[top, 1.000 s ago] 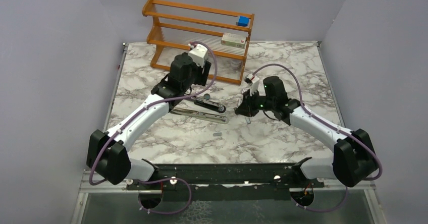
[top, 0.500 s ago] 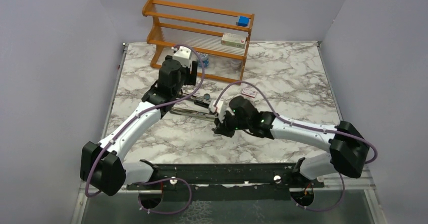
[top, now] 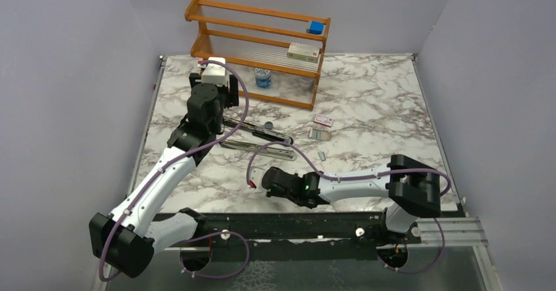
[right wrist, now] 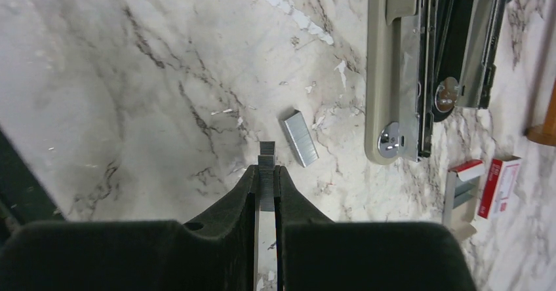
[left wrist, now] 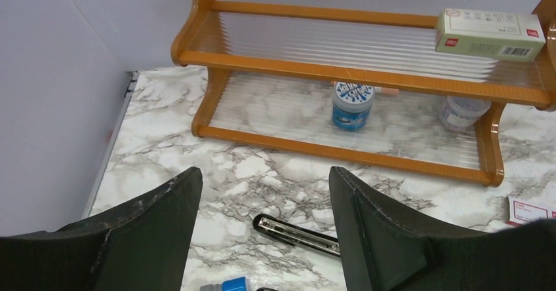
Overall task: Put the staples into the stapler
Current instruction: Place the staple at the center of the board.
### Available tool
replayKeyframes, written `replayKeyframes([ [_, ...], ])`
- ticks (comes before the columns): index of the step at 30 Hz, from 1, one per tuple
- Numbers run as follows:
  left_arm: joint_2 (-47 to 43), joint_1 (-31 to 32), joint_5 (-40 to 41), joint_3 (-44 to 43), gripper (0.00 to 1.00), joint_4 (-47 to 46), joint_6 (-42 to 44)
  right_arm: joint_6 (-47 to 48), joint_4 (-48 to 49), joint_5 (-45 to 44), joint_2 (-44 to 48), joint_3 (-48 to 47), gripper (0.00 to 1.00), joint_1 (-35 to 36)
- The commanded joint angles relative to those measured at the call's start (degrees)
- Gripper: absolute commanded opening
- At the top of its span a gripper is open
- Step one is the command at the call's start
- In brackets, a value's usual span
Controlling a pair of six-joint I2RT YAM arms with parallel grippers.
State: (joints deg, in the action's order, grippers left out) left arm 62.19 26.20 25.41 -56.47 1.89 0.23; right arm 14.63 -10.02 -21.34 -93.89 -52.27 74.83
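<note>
The stapler (top: 259,138) lies open in the middle of the table, its black bar and silver channel spread side by side. It also shows in the right wrist view (right wrist: 406,68), and one end shows in the left wrist view (left wrist: 296,234). My right gripper (top: 265,176) is low near the front, shut on a strip of staples (right wrist: 266,166) that sticks out past the fingertips (right wrist: 288,193). A loose strip (right wrist: 300,137) lies just ahead of it, short of the stapler. Another strip (top: 322,154) lies right of the stapler. My left gripper (top: 219,101) hangs open and empty over the stapler's far left end (left wrist: 264,173).
A wooden rack (top: 262,42) stands at the back with a blue-capped jar (top: 263,78), a green-white box (top: 303,52) and a blue cube (top: 317,27). An open red-and-white staple box (top: 321,120) lies right of the stapler, also in the right wrist view (right wrist: 498,186).
My right arm has swung from just right of the stapler to the near front, left of centre. My left gripper has drawn back and left, towards the rack.
</note>
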Motion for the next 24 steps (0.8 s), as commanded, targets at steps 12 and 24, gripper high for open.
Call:
replayKeyframes([
  [12, -5.0, -0.5, 3.7, 0.1, 0.76, 0.0, 0.2, 7.2, -0.4, -15.1, -11.1, -3.5, 0.11, 3.0],
  [24, -2.2, -0.4, -0.7, -3.2, 0.76, 3.1, -2.3, 2.2, -8.7, -10.5, -16.7, -5.9, 0.15, 4.3],
])
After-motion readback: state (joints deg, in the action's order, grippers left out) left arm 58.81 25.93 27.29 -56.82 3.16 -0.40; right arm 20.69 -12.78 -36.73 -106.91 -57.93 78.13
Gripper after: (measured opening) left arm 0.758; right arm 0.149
